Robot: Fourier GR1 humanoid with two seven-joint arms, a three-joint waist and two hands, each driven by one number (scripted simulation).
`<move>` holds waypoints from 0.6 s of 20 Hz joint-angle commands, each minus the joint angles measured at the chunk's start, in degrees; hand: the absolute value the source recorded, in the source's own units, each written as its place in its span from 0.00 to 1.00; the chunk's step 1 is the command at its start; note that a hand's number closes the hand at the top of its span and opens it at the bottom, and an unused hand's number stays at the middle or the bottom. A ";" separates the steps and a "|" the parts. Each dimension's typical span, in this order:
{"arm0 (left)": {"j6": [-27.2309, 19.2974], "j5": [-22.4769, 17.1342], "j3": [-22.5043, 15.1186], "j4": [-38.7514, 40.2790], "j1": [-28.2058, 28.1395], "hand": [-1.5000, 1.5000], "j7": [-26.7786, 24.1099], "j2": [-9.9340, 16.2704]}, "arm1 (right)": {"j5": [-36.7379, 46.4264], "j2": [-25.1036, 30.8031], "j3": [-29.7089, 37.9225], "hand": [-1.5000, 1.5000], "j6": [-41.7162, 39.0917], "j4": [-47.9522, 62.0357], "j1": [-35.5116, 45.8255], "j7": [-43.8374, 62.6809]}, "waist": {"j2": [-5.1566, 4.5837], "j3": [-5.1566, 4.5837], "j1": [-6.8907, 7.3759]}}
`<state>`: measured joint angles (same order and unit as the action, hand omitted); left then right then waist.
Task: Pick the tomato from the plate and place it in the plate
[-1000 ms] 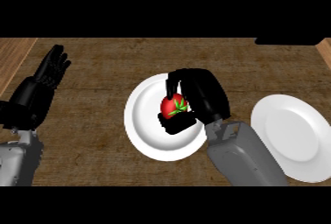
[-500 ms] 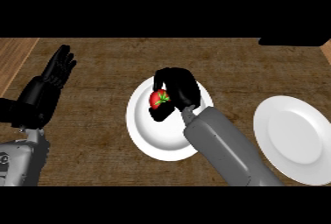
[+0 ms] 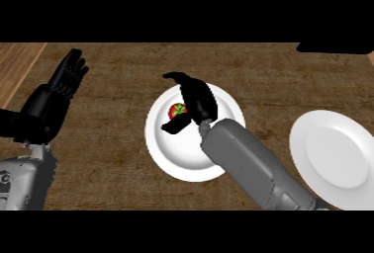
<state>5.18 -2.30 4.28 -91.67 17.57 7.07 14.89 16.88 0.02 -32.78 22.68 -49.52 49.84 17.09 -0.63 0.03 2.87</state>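
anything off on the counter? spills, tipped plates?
Nothing stands out. The tomato sits on the middle plate, with the right hand open round it. The second plate lies flat at the right. The left hand rests open at the left edge.

One head camera is looking steeply down on the wooden counter (image 3: 110, 163) from close above. The left forearm is entering from eight o'clock, the right from five o'clock. The near plate (image 3: 171, 153) is sitting at centre, the second plate (image 3: 336, 148) toward four o'clock, cut by the right edge.
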 commanded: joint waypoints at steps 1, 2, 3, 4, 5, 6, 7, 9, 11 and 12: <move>0.09 0.11 -0.19 0.68 0.77 0.50 -0.65 -0.55 | -7.72 -0.01 -0.22 0.00 7.47 0.19 1.11 -4.96 | -0.05 0.01 0.15; 0.19 0.35 0.42 1.38 0.59 0.50 -1.04 0.05 | -9.08 -0.02 0.70 0.00 8.30 1.04 1.54 -6.66 | -0.04 0.01 -0.09; 1.63 -1.28 1.92 1.07 -0.14 0.50 -0.34 1.43 | -9.01 -0.02 -0.30 0.00 10.82 -1.29 1.98 -3.96 | 0.24 -0.01 -0.45; 1.09 -0.64 1.72 0.20 0.23 0.50 -1.06 1.27 | -12.05 -0.02 1.24 0.00 11.33 0.58 1.71 -7.79 | 0.04 0.01 0.00; 0.34 -0.10 0.57 -0.26 0.01 0.50 0.86 0.26 | -13.86 -0.02 3.80 0.00 10.01 1.36 1.14 -11.82 | 0.03 0.04 -0.38; -0.57 1.14 0.15 3.59 3.94 0.50 0.31 -0.28 | -16.49 -0.02 6.05 0.00 7.19 -0.37 4.98 -8.04 | -0.02 0.02 -1.18; 0.97 -1.06 1.54 -1.26 0.88 0.50 3.45 1.48 | -16.81 -0.02 6.67 0.00 8.72 0.22 1.77 -12.67 | 0.29 0.03 -0.93; -0.27 0.22 1.33 0.92 0.45 0.50 -0.04 -0.13 | -19.22 -0.02 8.60 0.00 7.76 1.23 1.98 -14.16 | 0.31 0.00 -1.54; -0.38 0.72 1.01 -3.01 -1.58 0.50 1.97 0.41 | -18.31 1.34 12.46 0.00 5.73 -1.47 -0.09 -14.61 | 0.62 0.01 -2.37; -0.29 0.45 2.77 1.10 0.79 0.50 -0.24 1.00 | -18.37 3.03 12.59 0.00 5.16 -4.53 -1.67 -13.10 | 0.65 -0.01 -3.06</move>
<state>5.27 -2.19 5.78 -91.78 17.65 7.56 15.44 0.57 0.88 -23.96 29.46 -50.66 50.68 5.30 -0.22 0.02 1.08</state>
